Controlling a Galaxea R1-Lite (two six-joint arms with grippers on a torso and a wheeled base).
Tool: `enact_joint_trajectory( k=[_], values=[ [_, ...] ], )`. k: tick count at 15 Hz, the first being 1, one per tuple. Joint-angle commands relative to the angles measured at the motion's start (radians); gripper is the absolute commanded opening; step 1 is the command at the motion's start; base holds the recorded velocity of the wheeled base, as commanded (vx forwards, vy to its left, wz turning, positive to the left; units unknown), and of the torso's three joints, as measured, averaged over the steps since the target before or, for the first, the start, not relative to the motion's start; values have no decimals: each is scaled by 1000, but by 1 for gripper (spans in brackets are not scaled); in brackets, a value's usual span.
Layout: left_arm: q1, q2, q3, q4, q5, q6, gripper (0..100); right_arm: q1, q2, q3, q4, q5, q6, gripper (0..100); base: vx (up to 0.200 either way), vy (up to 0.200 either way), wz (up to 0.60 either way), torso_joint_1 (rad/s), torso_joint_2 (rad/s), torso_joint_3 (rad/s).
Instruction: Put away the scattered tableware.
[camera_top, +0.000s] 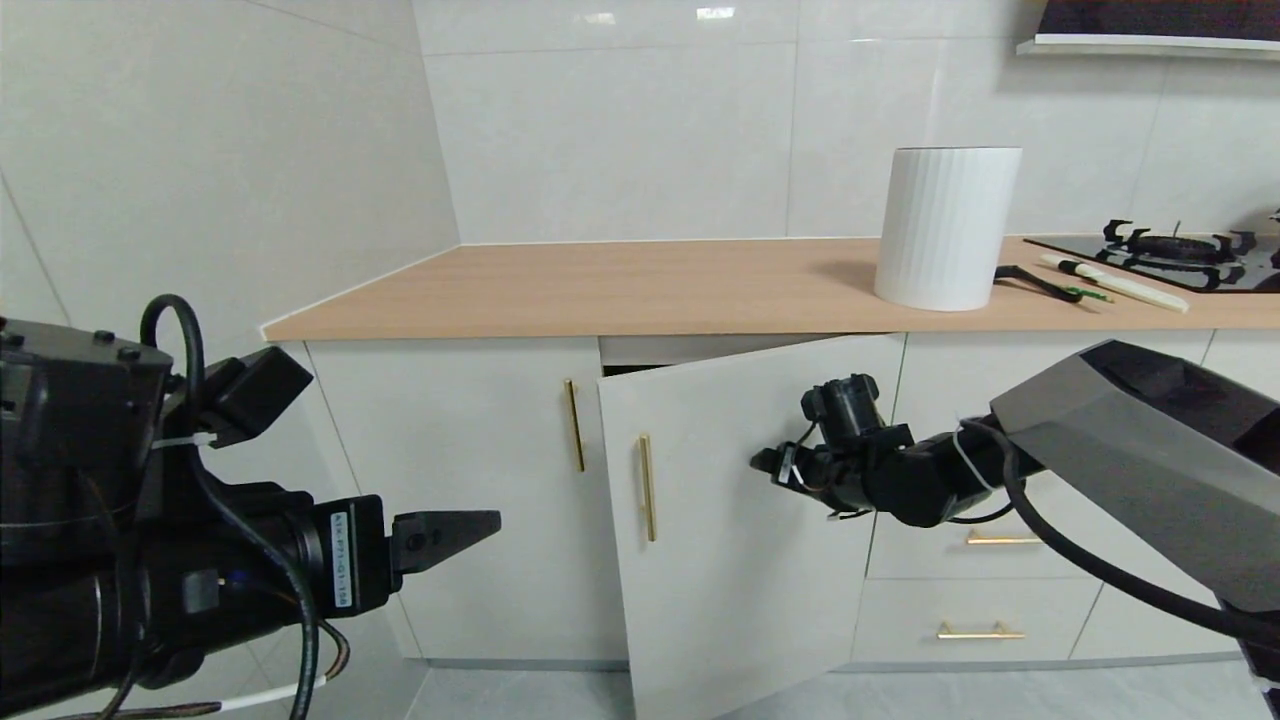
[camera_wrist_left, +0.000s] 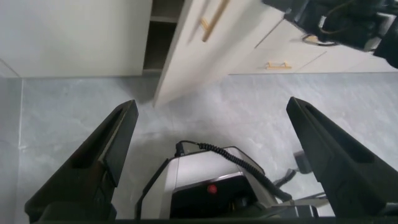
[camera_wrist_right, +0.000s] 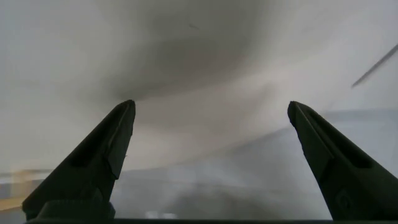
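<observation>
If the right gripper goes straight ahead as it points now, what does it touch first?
Most likely the open cabinet door: its white panel lies just before the right gripper, though depth is unclear.

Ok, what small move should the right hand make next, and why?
Probably back the open right hand off the ajar white cabinet door, toward the wooden counter: it holds nothing, and slim utensils lie there beside the white ribbed cylinder.
</observation>
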Motion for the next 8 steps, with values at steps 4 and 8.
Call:
enact_joint_trajectory(
  k=[4,8],
  values=[
    [1,0,0,1,3,0,100,-8,69,-131,4,5,128,100,0,0,0,0,0,0],
    [1,2,-2,1,3,0,100,-37,115,-206,5,0,192,100,0,0,0,0,0,0]
  ],
)
